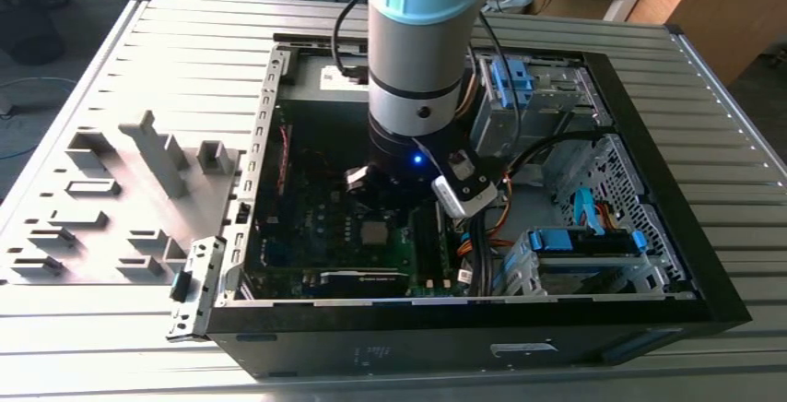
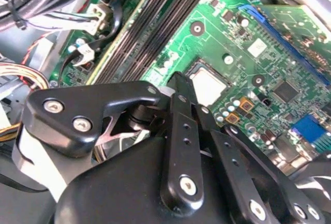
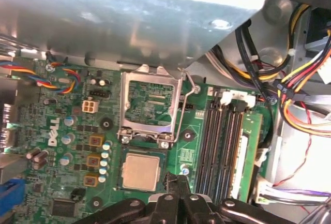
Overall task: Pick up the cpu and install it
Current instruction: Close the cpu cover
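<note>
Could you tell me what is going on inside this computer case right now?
The robot arm reaches down into the open computer case, with its gripper low over the green motherboard. The cpu lies flat in its socket, apart from the gripper, which hangs close beside one edge of it. The socket's metal retention frame stands flipped open next to the cpu, so the chip looks seated but not clamped down.

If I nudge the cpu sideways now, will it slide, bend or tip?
The cpu looks thin and rigid, so bending seems unlikely. Lying flat, it should not tip. The dark frame around it would probably stop sliding.
</note>
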Robot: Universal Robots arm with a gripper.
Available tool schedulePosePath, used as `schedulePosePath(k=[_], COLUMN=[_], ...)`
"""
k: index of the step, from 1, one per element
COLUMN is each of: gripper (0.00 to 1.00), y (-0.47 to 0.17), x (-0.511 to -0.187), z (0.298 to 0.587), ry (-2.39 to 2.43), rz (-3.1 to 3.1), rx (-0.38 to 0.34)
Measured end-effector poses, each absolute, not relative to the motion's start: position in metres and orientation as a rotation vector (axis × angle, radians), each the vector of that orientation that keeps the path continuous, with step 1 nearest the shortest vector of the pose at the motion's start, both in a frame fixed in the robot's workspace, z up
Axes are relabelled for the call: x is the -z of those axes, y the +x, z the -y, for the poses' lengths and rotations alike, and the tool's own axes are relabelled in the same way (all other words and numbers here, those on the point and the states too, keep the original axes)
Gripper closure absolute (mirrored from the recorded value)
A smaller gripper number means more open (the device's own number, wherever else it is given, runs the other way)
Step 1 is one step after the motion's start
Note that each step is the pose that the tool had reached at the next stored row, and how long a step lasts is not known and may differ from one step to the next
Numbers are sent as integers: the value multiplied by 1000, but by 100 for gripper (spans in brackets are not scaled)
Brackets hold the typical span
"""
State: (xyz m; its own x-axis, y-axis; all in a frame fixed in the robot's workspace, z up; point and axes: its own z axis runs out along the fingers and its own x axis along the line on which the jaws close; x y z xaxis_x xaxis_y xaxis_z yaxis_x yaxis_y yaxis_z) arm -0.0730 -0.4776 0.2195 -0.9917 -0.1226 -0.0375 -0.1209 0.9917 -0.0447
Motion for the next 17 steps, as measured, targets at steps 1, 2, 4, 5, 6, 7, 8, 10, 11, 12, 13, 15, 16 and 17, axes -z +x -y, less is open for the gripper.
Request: schedulePosePath(k=[1,2,4,5,6,7,8,10,11,12,13,15,16,17], gripper=[89,89,89,89,89,89,89,89,89,89,89,89,89,89], y=[-72,-72,-72,-72,-71,-71,-71,-70,-70,-70,-70,-70,-70,-70], x=[-219,-219,-219,-219,-219,-219,-219,-219,-219,-219,-219,-219,-219,-218], z=[478,478,477,477,477,477,477,477,477,477,477,477,477,477], ry=[-196,-204,-229,-243,-256,-267,-277,-298,-314,-334,-356,-405,-430,-455], rz=[-3094,-3094,-3092,-3090,-3089,-3088,-3087,-3085,-3083,-3081,-3078,-3071,-3068,-3064], rx=[65,65,64,64,63,63,63,62,62,61,61,60,59,59])
